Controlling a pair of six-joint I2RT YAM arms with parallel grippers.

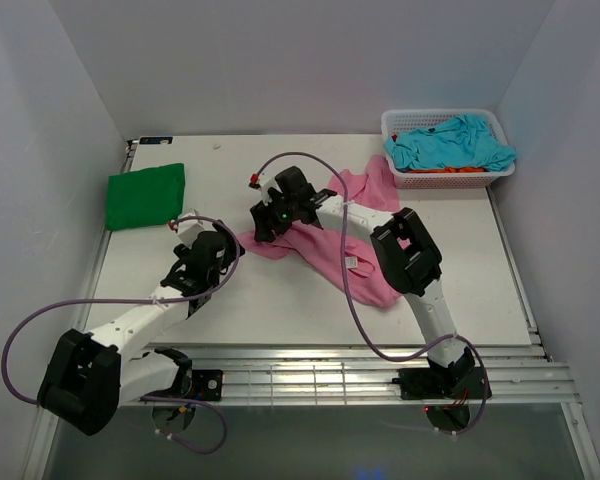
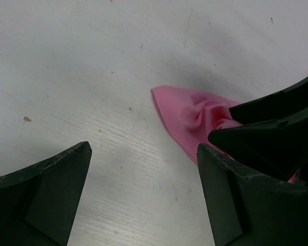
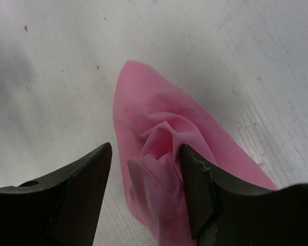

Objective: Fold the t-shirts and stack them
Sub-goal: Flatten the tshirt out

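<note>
Folding of the large pink soft-cloth t-shirt (image 1: 320, 248) is the step in hand. It lies crumpled at the centre of the white bench (image 1: 280, 310), its pointed corner toward centre-left. My right pincer (image 3: 146, 154) stands wide apart astride that bunched corner, one finger touching cloth, not clamped. My left pincer (image 2: 143, 148) hangs released over bare bench beside the tip. Next, I judge, both must pinch cloth and spread it flat.

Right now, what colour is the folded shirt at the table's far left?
The folded shirt is bright green; the top view shows it best.
</note>
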